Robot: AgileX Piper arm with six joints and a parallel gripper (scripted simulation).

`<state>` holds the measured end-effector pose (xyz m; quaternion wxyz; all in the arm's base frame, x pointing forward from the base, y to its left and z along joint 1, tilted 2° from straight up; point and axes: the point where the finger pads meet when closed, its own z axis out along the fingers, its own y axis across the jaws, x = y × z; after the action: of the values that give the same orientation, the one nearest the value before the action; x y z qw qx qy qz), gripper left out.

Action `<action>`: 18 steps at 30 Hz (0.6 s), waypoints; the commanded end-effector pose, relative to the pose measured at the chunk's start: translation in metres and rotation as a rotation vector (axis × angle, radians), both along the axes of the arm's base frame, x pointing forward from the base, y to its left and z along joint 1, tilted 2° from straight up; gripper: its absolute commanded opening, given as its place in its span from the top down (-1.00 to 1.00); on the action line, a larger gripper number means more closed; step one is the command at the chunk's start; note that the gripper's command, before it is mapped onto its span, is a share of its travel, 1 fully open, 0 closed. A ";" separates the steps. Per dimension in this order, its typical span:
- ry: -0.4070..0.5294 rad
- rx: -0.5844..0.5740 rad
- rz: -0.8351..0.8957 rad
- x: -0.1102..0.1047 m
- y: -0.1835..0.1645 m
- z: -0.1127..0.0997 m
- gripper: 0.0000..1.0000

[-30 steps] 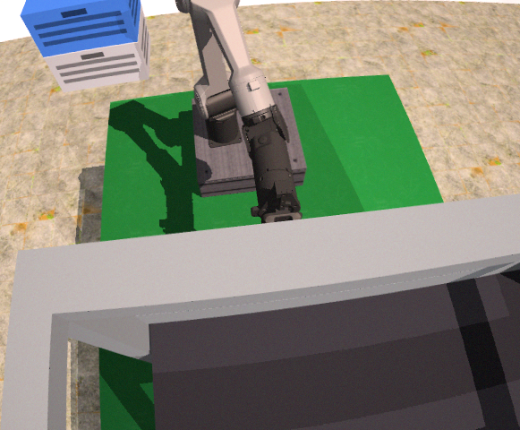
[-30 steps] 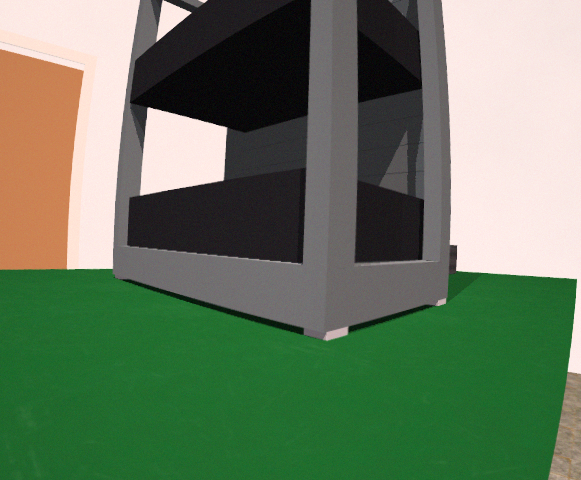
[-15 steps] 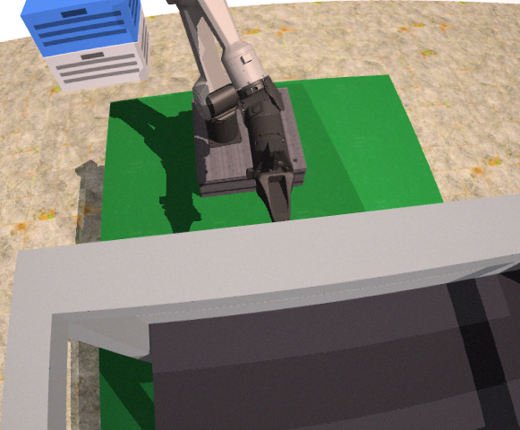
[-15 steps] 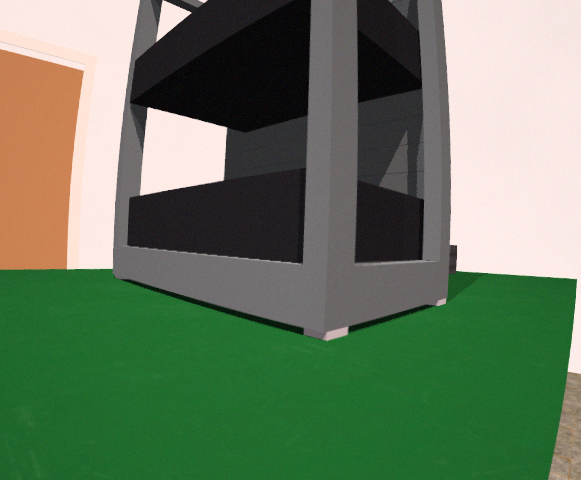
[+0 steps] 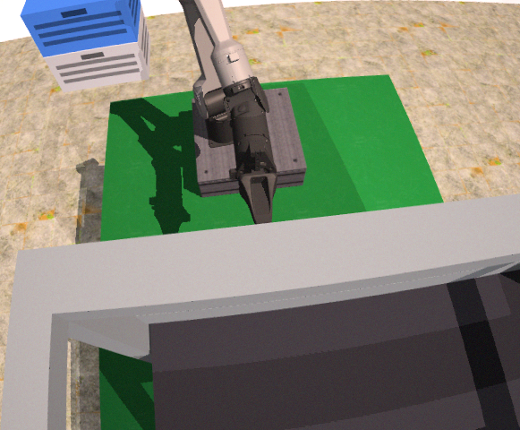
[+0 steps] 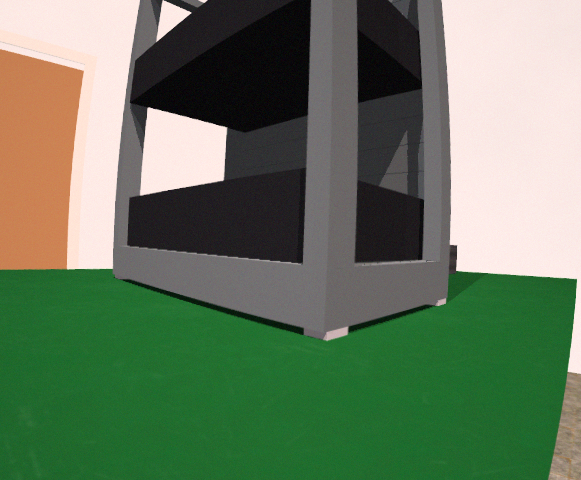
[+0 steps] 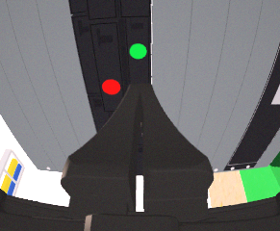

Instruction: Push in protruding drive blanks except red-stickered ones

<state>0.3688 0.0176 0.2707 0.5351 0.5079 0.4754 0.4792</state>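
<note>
The grey rack (image 5: 251, 259) (image 6: 326, 206) (image 7: 204, 58) stands on the green mat (image 5: 366, 139) (image 6: 228, 387), with its front towards the arm. In the wrist view a dark column of drive blanks runs down the rack's front. One blank carries a green dot (image 7: 138, 50). I cannot tell how far any blank sticks out. My gripper (image 5: 263, 216) (image 7: 140, 96) is shut and empty. Its tip points at the rack's front, just below the green dot and close to the rack.
The arm's grey base plate (image 5: 290, 139) lies on the mat behind the gripper. A blue and white cabinet (image 5: 86, 41) stands on the floor at the far left. An orange panel (image 6: 21, 155) is on the wall beyond the rack.
</note>
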 end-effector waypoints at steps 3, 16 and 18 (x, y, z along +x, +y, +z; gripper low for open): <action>-0.004 0.002 0.003 -0.002 -0.012 0.002 1.00; -0.004 0.002 0.003 -0.008 -0.055 0.005 1.00; -0.004 0.002 0.003 -0.009 -0.061 0.005 1.00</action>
<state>0.3613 -0.0404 0.2743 0.5353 0.5094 0.4744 0.4784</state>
